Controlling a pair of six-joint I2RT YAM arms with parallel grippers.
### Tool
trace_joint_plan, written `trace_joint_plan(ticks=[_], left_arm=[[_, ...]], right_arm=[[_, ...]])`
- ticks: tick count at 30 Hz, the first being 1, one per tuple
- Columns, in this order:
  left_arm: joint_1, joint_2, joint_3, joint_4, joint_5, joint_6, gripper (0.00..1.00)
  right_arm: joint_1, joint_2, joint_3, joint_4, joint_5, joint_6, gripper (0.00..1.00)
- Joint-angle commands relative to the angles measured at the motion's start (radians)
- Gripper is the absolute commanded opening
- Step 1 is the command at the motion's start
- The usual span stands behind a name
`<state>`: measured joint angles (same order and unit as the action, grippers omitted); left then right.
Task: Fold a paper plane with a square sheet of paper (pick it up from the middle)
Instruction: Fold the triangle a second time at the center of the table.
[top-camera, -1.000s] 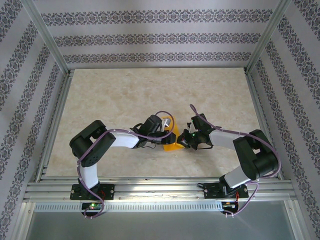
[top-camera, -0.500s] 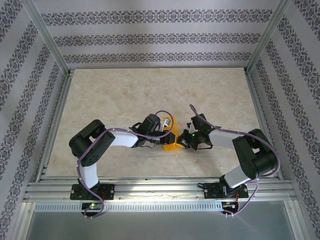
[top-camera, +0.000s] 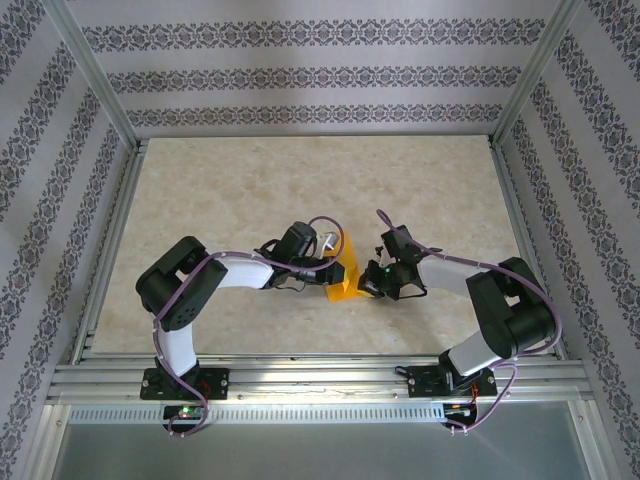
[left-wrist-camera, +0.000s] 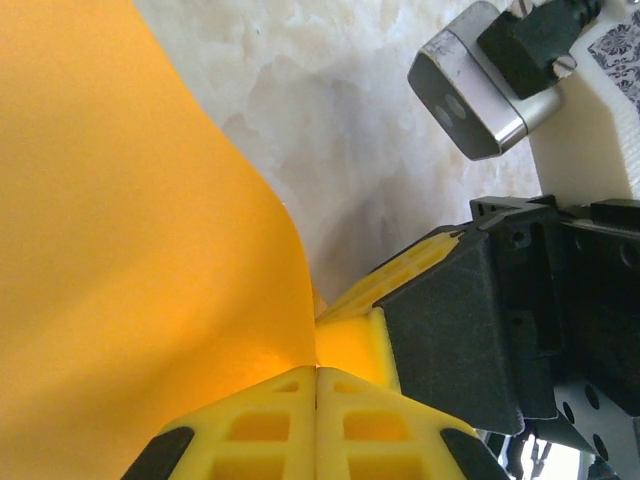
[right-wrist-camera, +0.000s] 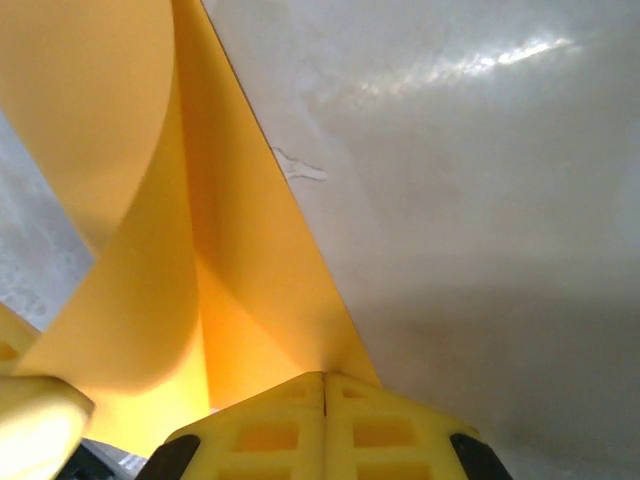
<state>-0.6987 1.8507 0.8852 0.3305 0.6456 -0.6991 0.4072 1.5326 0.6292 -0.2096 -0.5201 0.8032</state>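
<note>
Top external: left end effector (top-camera: 336, 265) and right end effector (top-camera: 368, 283) pinch paper (top-camera: 348, 272) edges, open table (top-camera: 250, 180) around.

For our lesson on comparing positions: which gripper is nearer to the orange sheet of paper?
Neither is nearer: both touch it. The left gripper is shut on the orange sheet from its left, the right gripper from its right.

sheet of paper (top-camera: 345, 268) | look: showing thin, plain, bright orange | state: bending into a smooth curve, 1 straight fold line running down it | pose: standing partly up, not lying flat | place: sitting near the middle of the table (top-camera: 200, 190), slightly toward its near edge
</note>
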Motion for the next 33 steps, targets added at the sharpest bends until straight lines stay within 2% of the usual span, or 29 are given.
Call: trace_joint_plan(ticks=[1,13,21,33], left_arm=[[0.023,0.004,0.044,-0.097,0.017,0.093,0.05],[0.044,0.018,0.090,-0.213,-0.013,0.212,0.05],[0.045,0.034,0.168,-0.363,-0.099,0.400,0.06],[0.046,0.076,0.218,-0.432,-0.142,0.456,0.06]], right_arm=[[-0.008,0.006,0.022,-0.095,0.055,-0.056,0.02],[0.002,0.011,0.036,-0.111,0.071,-0.060,0.02],[0.017,0.032,0.048,-0.107,0.071,-0.058,0.02],[0.021,0.032,0.055,-0.122,0.070,-0.066,0.02]])
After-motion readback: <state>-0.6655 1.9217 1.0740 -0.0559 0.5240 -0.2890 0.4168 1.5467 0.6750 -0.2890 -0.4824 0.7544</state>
